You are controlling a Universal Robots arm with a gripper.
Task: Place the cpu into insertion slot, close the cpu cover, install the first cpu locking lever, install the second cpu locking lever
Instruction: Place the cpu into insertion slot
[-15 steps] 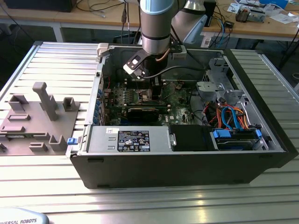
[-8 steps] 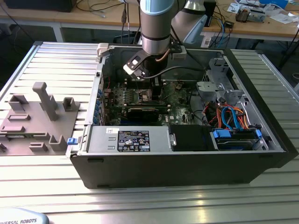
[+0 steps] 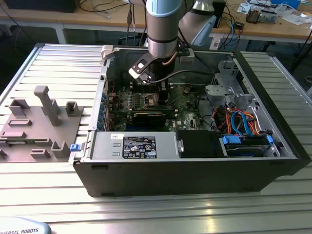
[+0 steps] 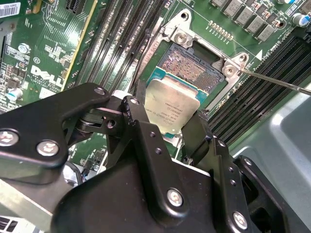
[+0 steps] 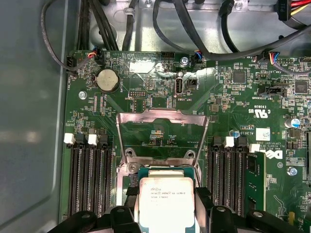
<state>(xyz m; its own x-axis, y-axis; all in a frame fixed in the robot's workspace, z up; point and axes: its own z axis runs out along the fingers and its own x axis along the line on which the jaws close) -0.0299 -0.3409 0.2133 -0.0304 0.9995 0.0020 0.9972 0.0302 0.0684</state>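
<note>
In both wrist views my gripper [image 4: 170, 122] [image 5: 165, 206] is shut on the cpu [image 4: 171, 108] [image 5: 165, 200], its black fingers [image 4: 141, 109] pressing on two opposite edges. The chip's silver-grey top faces up. It hangs over the near part of the insertion slot [image 4: 194, 68], whose pin field shows beyond it; I cannot tell whether they touch. The cpu cover [image 5: 163, 118] is flipped open and stands behind the slot. A thin locking lever [image 4: 277, 82] sticks out beside the slot. In the exterior view the gripper [image 3: 157, 92] reaches down onto the green motherboard [image 3: 187, 105] inside the open case.
Long memory slots [image 5: 90, 179] [image 5: 223, 174] flank the socket. A long black card [image 3: 146, 118], a power supply box [image 3: 131, 146] and a drive cage with blue cables [image 3: 241, 129] crowd the case. A grey fixture tray [image 3: 39, 126] lies at the exterior view's left.
</note>
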